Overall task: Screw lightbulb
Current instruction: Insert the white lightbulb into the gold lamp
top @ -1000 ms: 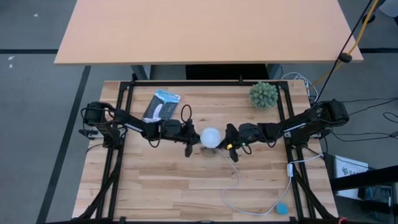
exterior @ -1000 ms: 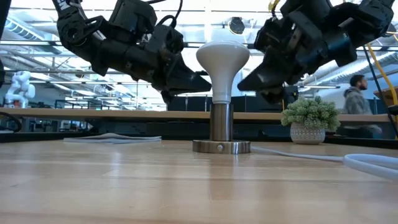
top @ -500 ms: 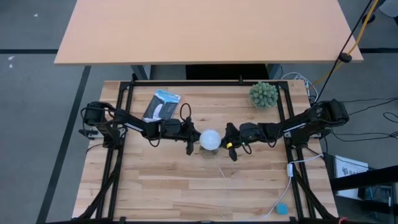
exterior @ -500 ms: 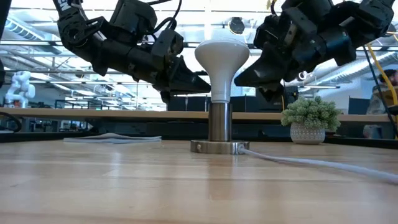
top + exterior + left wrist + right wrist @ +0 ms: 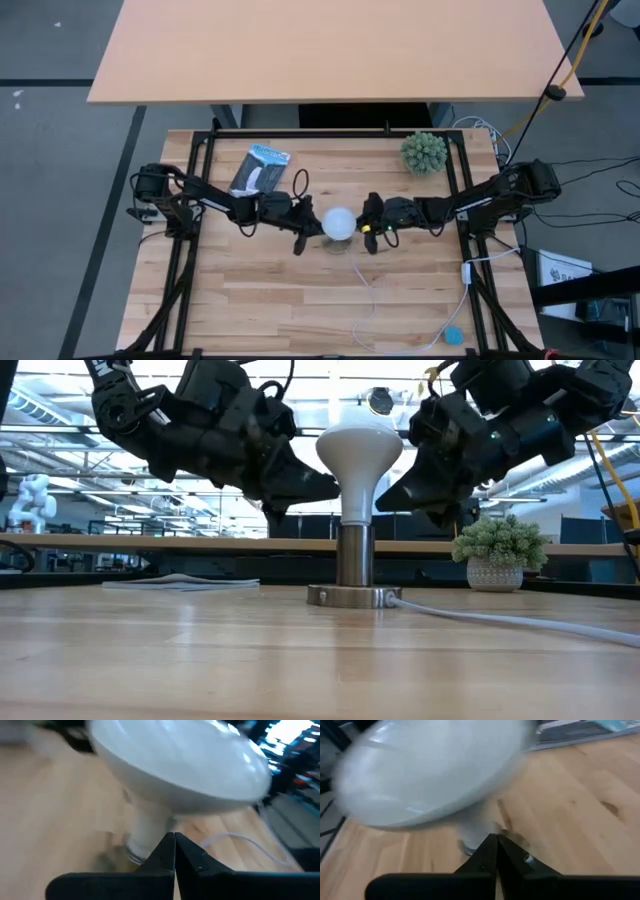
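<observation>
The bulb (image 5: 339, 222) is plain frosted white, with a paler grey neck. Its socket (image 5: 354, 596) is brushed metallic grey-tan, trailing a white cord (image 5: 500, 621). Both claws, left claw (image 5: 305, 233) and right claw (image 5: 368, 232), are matt black. The bench (image 5: 270, 290) is light wood in striped planks. The plant (image 5: 424, 152) is spiky green; a booklet (image 5: 259, 169) is white and blue.

Grey floor (image 5: 60, 150) around the rig, large tan tabletop (image 5: 330, 50) beyond the slatted wood worktable (image 5: 280, 300), open hall behind in the low view, bright ceiling strip lights (image 5: 60, 415) (long parallel rows), long desk (image 5: 150, 542) across the back
</observation>
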